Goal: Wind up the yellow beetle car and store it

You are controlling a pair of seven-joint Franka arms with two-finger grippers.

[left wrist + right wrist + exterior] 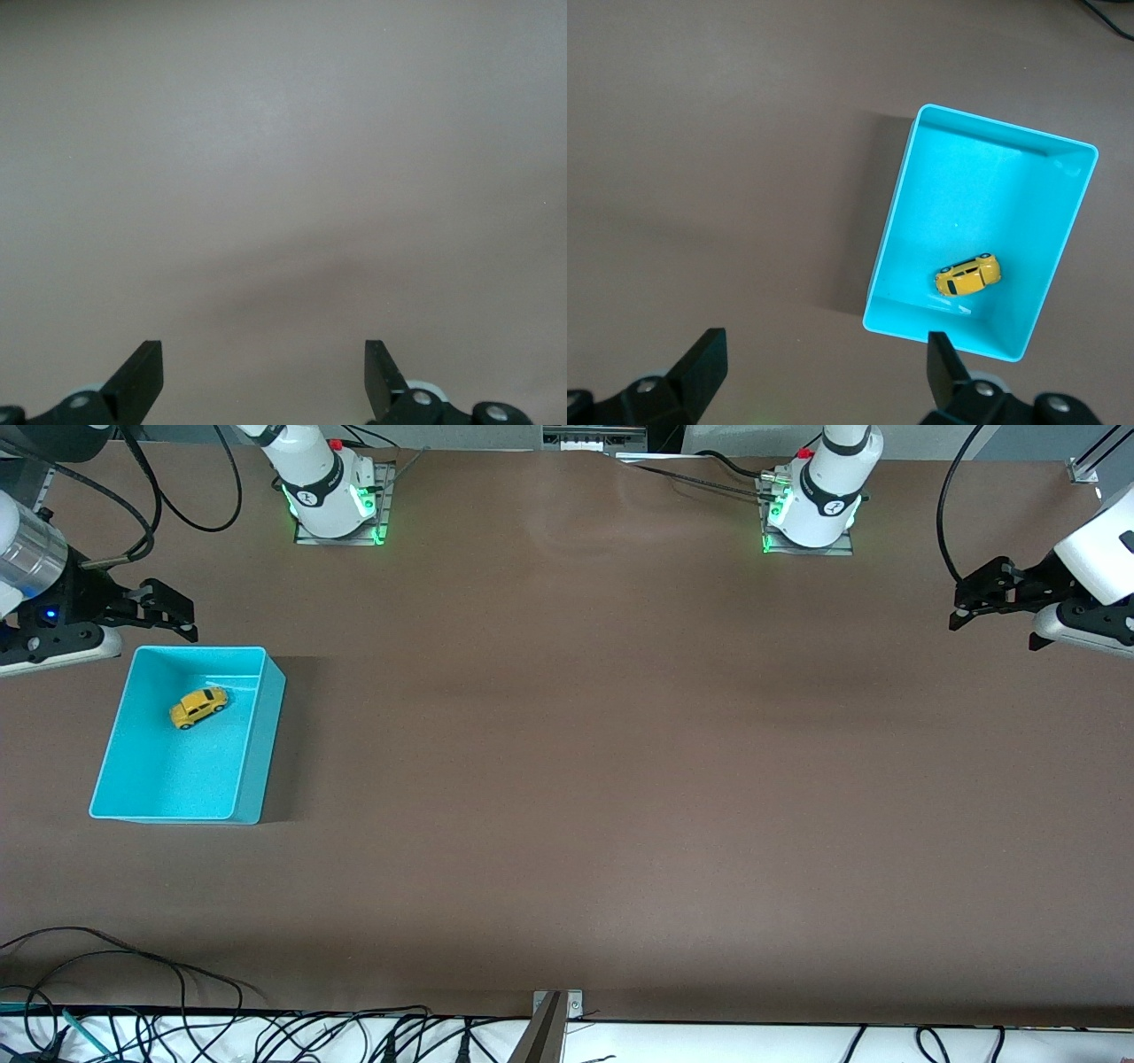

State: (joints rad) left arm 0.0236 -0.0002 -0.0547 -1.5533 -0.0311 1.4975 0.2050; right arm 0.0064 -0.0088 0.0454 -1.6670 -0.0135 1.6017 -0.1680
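Car: your yellow beetle car [198, 707] [969, 275] lies in the turquoise bin [252, 775] [890, 241], near its farther end.
Right gripper [168, 613] [824, 363]: jaws open, empty, over the table just beside the bin's farther rim.
Left gripper [973, 602] [264, 370]: open, empty, waiting over bare table [620, 762] [283, 159] at its own end.

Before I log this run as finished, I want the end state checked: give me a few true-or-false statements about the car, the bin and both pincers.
1. The tiny yellow beetle-shaped toy car lies inside the turquoise plastic bin. True.
2. The right pincer grips the car. False: it is open and empty, above the table beside the bin.
3. The left pincer is open over bare brown table. True.
4. The bin sits toward the left arm's end. False: toward the right arm's end.
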